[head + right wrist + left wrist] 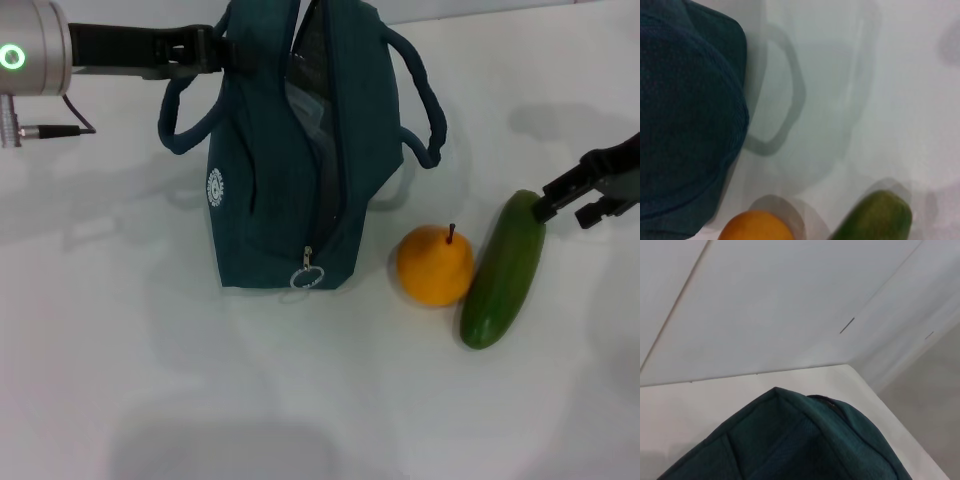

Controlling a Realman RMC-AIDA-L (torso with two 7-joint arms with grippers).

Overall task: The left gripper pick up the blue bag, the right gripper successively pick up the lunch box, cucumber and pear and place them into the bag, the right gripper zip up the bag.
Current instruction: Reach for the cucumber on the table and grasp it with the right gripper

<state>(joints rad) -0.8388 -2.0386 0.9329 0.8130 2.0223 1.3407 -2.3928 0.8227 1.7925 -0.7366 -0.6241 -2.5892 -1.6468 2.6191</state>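
Note:
The blue bag (290,150) stands upright on the white table with its top zip open; it also fills the lower part of the left wrist view (790,440). My left gripper (215,50) comes in from the left and is shut on the bag's upper rim. The orange-yellow pear (433,265) sits just right of the bag. Beside the pear lies the green cucumber (503,270). My right gripper (568,212) is open at the cucumber's far tip, one finger touching it. The right wrist view shows the bag (685,115), pear (755,226) and cucumber (875,217). The lunch box is hidden.
The bag's two handles (425,100) hang out to either side. A zip pull ring (307,277) dangles at the bag's near lower end. The white table (150,380) stretches bare toward the front and the left.

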